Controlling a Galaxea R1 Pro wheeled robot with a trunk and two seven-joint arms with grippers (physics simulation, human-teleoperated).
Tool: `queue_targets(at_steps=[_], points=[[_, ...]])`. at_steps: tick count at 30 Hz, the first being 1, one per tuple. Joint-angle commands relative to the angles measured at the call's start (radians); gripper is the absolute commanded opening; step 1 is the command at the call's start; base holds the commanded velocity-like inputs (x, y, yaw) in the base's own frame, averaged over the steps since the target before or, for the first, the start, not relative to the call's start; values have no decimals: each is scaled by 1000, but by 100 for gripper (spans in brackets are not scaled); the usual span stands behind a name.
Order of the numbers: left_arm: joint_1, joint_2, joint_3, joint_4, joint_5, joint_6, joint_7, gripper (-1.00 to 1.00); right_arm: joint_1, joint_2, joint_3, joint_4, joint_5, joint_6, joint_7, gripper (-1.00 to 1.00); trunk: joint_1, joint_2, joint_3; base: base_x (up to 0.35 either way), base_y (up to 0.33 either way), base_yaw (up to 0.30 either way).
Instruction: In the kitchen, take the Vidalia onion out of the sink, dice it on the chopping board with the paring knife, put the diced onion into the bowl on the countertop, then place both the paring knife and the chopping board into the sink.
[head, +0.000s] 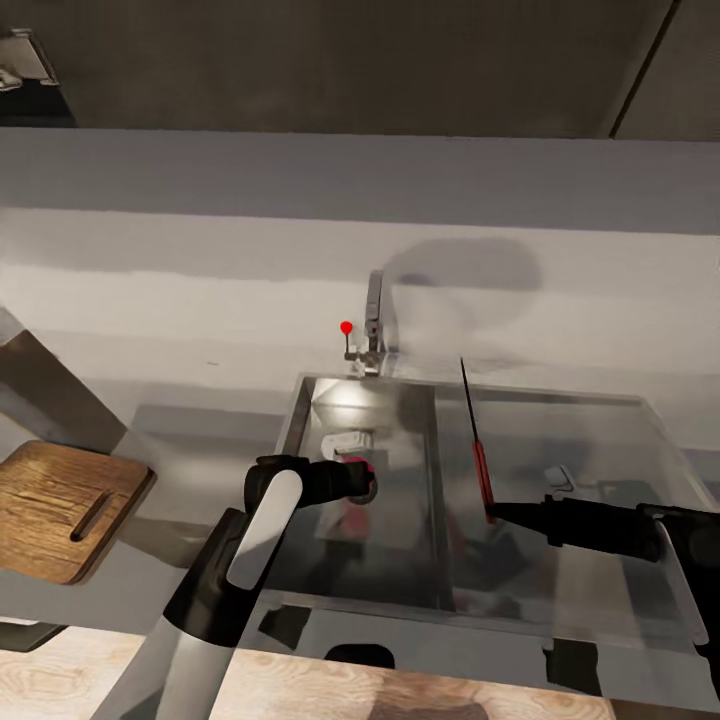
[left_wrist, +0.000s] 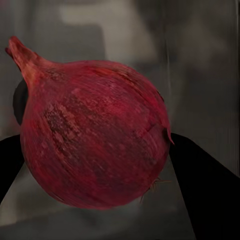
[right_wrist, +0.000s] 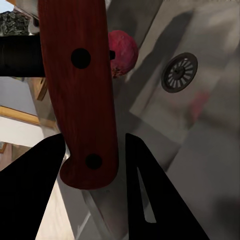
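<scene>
No text, label, brand, number or sign can be read anywhere in these pictures.

A pale grey wall (head: 200, 240) runs across twelve o'clock beneath dark cabinets (head: 330, 60); light wooden floor (head: 330, 690) at six.

The grey worktop (head: 190, 440) runs under the pale wall, with the steel sink (head: 560, 440) sunk into it below both hands. The chopping board (head: 62, 508) lies flat on the worktop, well out beyond the left hand (head: 362, 482), short of its near edge.
</scene>
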Motion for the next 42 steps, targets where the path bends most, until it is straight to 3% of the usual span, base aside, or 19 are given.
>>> queue_targets(at_steps=[1, 7, 11, 20, 26, 29, 32, 38, 42], points=[[-1, 0, -2, -3, 10, 3, 10, -100, -1, -1, 0, 0, -3, 8, 1, -100, 1, -2, 0, 0, 0, 0], [-1, 0, -3, -6, 16, 5, 10, -100, -1, -1, 0, 0, -4, 8, 1, -100, 1, -2, 10, 0, 0, 0], [-1, 4, -4, -21, 54, 7, 10, -100, -1, -2, 0, 0, -4, 8, 1, -100, 1, -2, 17, 0, 0, 0], [-1, 76, -12, -83, 174, 8, 9, -100, -1, -2, 0, 0, -4, 8, 1, -100, 1, -2, 31, 0, 0, 0], [-1, 126, -108, -95, 244, 8, 8, -100, -1, -2, 0, -1, -4, 8, 1, -100, 1, -2, 41, 0, 0, 0], [-1, 145, -129, -99, 302, 8, 9, -100, -1, -2, 0, -1, -4, 8, 1, -100, 1, -2, 46, 0, 0, 0], [-1, 159, -139, -101, 391, 8, 8, -100, -1, -2, 0, -1, -4, 8, 1, -100, 1, -2, 51, 0, 0, 0], [-1, 170, -140, -103, 426, 8, 3, -100, -1, -2, 0, -1, -4, 8, 2, -100, 1, -2, 61, 0, 0, 0], [-1, 189, -139, -104, 430, 8, -67, -100, -1, -2, 0, -1, -4, 8, 2, -100, 1, -2, 68, 0, 0, 0]])
